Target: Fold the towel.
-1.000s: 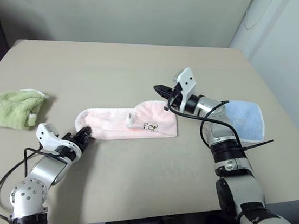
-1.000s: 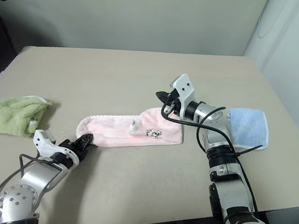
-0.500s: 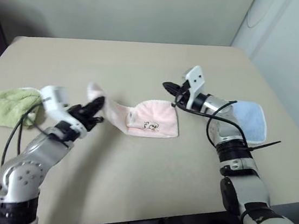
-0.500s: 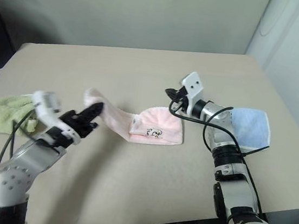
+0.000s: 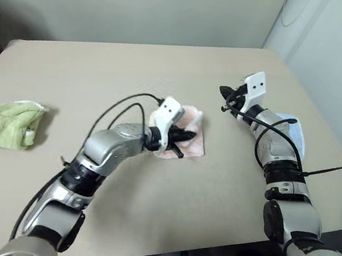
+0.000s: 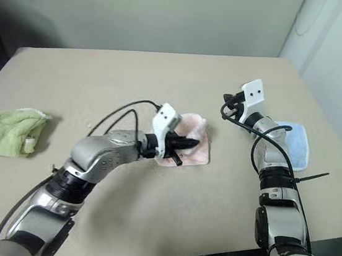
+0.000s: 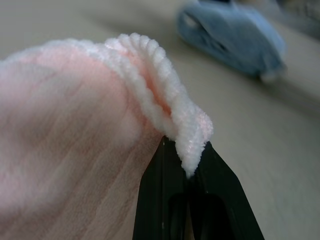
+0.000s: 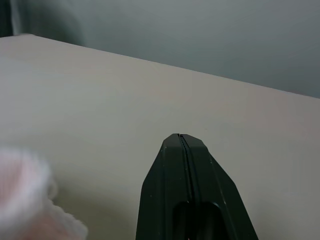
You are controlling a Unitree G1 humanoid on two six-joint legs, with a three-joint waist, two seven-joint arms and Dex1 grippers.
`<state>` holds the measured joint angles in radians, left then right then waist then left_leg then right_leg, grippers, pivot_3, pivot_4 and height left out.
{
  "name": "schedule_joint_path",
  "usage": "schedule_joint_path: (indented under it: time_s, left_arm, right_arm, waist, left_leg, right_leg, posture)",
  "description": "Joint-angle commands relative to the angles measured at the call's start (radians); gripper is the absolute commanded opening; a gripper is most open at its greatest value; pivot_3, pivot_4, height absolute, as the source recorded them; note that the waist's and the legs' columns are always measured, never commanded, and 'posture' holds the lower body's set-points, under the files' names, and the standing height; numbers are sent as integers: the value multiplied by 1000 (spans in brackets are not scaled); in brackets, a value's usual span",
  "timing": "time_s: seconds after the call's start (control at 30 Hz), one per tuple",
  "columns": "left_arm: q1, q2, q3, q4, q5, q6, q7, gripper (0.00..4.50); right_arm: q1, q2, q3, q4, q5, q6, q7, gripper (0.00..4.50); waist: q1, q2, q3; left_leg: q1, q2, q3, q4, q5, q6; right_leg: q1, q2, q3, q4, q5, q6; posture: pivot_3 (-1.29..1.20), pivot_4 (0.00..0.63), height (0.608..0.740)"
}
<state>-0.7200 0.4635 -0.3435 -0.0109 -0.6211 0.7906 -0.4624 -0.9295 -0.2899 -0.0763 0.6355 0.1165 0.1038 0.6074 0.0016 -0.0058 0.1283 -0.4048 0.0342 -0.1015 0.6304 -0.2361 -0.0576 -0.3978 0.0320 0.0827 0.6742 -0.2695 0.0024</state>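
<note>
Since a second ago we have swung our left gripper [image 7: 187, 165] from the near left part of the beige table [image 5: 103, 70] across to the middle, carrying one end of the pale pink towel [image 6: 197, 126] over the rest of it, so the long strip now lies doubled into a short heap at the table's centre. Our left fingers [image 7: 155, 200] are pinched tight on the towel's fluffy white edging, which bulges just past their tips. Our right gripper [image 8: 181, 142] has drawn off to the right of the towel and hangs above the bare table, its two black fingers pressed together with nothing between them. Beyond our right forearm the light blue cloth [image 6: 293, 146] lies near the right edge. Well apart, at the far left, the light green cloth [image 5: 6, 123] lies crumpled.
</note>
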Motion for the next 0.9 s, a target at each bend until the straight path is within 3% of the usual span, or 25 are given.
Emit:
schedule_joint_path:
  time_s: [0.03,0.2,0.33,0.5,0.67,0.83,0.9]
  left_arm:
    - [-19,-13,-52,53,107,-16,-62,39]
    - [-14,-62,-11,92,148,-11,-97,39]
    - [0,-106,75,85,118,10,-108,1060]
    - [28,-130,146,22,78,47,-135,2910]
    - [71,-162,289,-103,-53,67,-148,4466]
    - [80,-165,481,-133,-108,43,-48,4466]
    - [83,-129,502,-124,-67,17,-32,3857]
  right_arm:
    - [15,-13,-22,-74,24,12,-22,0]
    - [31,-16,-18,-97,28,27,-31,0]
    - [22,-9,-9,-86,23,28,-34,0]
    - [6,-3,-2,-70,21,25,-28,0]
    - [8,-1,14,-75,24,35,3,0]
    - [53,-13,36,-158,78,133,123,0]
    - [76,-22,56,-205,82,163,155,0]
  waist:
    - [-2,0,0]
    - [-1,0,0]
    - [0,0,0]
    - [0,0,0]
    - [0,0,0]
    - [-1,0,0]
    - [-1,0,0]
  left_leg:
    - [0,0,0,0,0,0]
    - [0,0,0,2,0,1]
    - [0,0,0,5,0,3]
    - [0,0,0,8,0,3]
    - [0,0,0,7,0,3]
    - [0,0,1,9,0,3]
    - [0,0,1,10,0,3]
  right_leg:
    - [0,0,0,0,0,0]
    - [0,0,1,2,1,1]
    - [1,0,1,4,1,3]
    - [1,0,1,4,2,3]
    - [1,0,1,4,2,3]
    - [1,0,1,4,2,4]
    - [2,0,1,4,2,4]
  posture:
    - [0,150,740]
    - [0,150,740]
    - [0,150,740]
    - [0,150,740]
    - [0,150,740]
    - [0,150,740]
    - [0,150,740]
